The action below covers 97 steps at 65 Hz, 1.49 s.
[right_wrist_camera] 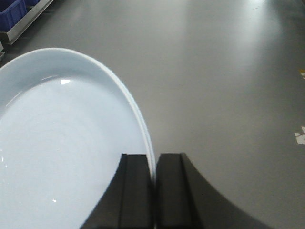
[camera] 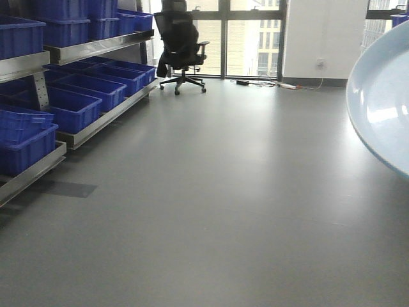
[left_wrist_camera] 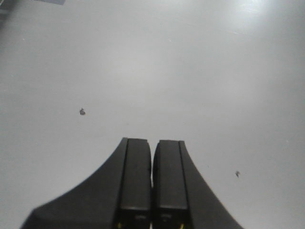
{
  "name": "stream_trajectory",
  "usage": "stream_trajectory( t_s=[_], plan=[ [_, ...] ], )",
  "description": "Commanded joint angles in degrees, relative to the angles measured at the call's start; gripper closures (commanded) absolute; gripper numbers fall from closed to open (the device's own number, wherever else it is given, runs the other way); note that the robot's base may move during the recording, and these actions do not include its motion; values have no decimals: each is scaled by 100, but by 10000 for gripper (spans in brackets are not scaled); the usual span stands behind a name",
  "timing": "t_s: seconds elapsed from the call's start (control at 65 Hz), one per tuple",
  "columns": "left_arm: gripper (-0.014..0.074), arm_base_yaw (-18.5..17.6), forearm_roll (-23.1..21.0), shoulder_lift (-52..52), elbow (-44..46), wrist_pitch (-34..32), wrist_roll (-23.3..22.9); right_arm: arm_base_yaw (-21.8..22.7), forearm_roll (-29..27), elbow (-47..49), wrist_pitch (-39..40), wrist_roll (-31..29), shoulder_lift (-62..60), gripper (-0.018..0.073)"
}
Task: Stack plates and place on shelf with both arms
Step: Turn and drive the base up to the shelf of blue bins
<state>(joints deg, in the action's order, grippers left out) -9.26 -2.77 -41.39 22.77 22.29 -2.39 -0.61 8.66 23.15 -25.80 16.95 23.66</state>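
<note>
The right gripper (right_wrist_camera: 155,164) is clamping its two black fingers (right_wrist_camera: 136,191) on the rim of a pale bluish-white plate (right_wrist_camera: 62,152); the thin edge is running straight forward out of the narrow gap between them. The plate is spreading away to the left of the gripper with its glossy hollow face showing to the wrist camera, held above the grey floor (right_wrist_camera: 228,86). In the front view the same plate (camera: 383,96) is hanging at the right edge, tilted, its hollow facing left; being round, it has no long axis. The left gripper (left_wrist_camera: 152,143) is pointing out over bare floor, fingers pressed together on nothing. Neither arm itself is showing. Well apart, at the far left, the steel shelf (camera: 96,46) is carrying blue crates (camera: 70,105).
</note>
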Motion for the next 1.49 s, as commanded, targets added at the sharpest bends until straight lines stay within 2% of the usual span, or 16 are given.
stream_trajectory(
  t_s=[0.0, 1.478],
  plan=[
    [510, -3, -29, 21, 163, -415, -53, 24, 51, 173, 548, -16, 62, 530],
    [510, -3, -29, 10, 163, -428, -53, 24, 51, 173, 548, -16, 62, 530]
  ],
)
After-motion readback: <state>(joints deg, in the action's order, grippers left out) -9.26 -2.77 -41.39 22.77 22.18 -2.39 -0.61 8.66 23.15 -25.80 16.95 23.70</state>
